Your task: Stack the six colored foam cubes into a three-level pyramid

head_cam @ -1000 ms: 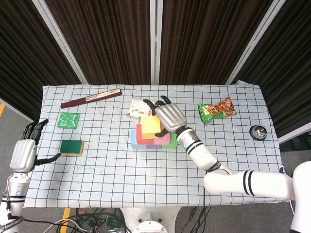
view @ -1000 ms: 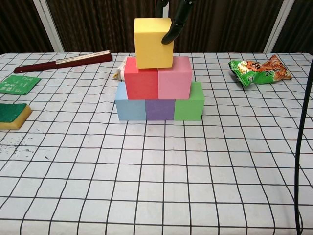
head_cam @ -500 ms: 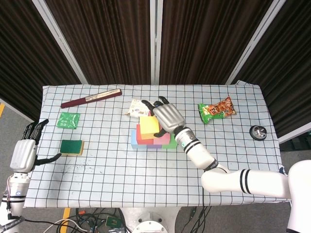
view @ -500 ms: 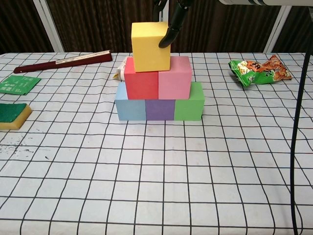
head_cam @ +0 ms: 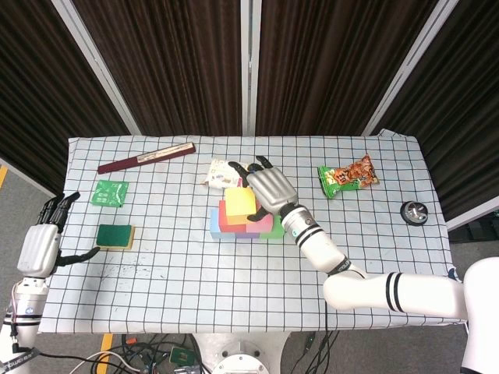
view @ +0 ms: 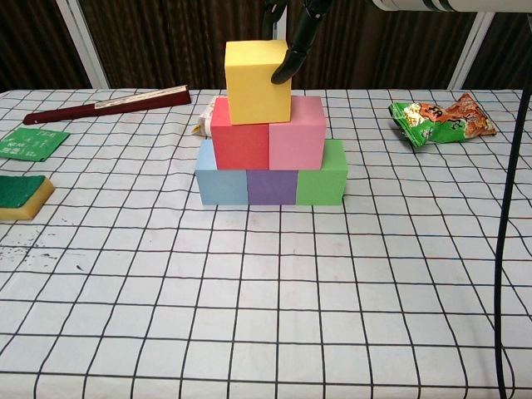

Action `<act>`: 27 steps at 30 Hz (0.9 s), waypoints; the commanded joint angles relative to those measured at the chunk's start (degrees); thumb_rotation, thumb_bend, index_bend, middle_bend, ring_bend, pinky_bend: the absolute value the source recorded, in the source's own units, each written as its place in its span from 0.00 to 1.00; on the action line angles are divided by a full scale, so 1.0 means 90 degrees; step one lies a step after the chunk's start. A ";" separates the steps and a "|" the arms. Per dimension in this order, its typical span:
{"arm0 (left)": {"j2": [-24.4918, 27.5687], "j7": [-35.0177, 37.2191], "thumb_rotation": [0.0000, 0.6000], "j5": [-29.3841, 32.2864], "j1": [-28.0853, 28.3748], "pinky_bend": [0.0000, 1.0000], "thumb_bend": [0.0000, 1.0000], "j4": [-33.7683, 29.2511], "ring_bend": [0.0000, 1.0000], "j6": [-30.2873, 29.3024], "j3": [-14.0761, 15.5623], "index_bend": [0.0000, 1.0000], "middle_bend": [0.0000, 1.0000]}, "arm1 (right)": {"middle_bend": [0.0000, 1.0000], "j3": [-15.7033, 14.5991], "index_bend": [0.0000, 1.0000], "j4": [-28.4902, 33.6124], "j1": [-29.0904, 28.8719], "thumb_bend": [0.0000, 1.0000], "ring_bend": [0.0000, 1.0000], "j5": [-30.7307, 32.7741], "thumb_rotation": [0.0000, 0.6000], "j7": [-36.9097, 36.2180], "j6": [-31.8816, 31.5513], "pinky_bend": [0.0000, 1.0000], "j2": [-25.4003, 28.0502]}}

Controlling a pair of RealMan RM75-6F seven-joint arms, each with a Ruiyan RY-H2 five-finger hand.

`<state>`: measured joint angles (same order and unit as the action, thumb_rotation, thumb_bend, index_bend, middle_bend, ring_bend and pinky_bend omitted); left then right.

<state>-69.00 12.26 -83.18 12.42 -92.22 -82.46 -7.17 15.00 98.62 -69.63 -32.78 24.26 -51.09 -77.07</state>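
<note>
The pyramid stands mid-table: blue cube (view: 222, 184), purple cube (view: 272, 186) and green cube (view: 322, 179) at the bottom, with the red cube (view: 239, 143) and pink cube (view: 297, 141) on them. The yellow cube (view: 258, 81) sits on top, over the red-pink seam and a little to the red side. My right hand (head_cam: 271, 189) reaches to it from the right and holds it; one of its fingers (view: 295, 46) presses the cube's upper right edge. My left hand (head_cam: 39, 245) hangs open off the table's left edge, holding nothing.
A green-and-yellow sponge (head_cam: 115, 235) and a green packet (head_cam: 110, 192) lie at the left. A dark red stick (head_cam: 146, 157) lies at the back left, and a white packet (head_cam: 216, 173) lies just behind the pyramid. A snack bag (head_cam: 348, 177) and a black round object (head_cam: 414, 212) are at the right.
The yellow cube has come down a little and shifted slightly left onto the red and pink cubes, with my right hand still on it. The left hand has not moved.
</note>
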 commanded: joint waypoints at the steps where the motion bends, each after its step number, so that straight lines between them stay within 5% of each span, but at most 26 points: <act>1: 0.0001 0.0002 1.00 -0.0006 -0.0003 0.05 0.00 -0.0001 0.00 -0.0009 -0.0003 0.05 0.09 | 0.66 0.0013 0.00 0.0026 -0.0027 0.19 0.17 0.0079 1.00 0.0044 -0.0025 0.00 -0.0002; 27: -0.0046 0.0047 1.00 -0.0019 0.0006 0.05 0.00 0.0078 0.00 0.0008 -0.0012 0.05 0.09 | 0.66 0.0140 0.00 0.0128 -0.0005 0.20 0.17 0.0409 1.00 0.0049 -0.0187 0.00 -0.0025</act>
<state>-69.41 12.67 -83.35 12.48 -91.53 -82.39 -7.27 15.93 99.37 -69.77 -29.88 24.97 -52.70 -77.53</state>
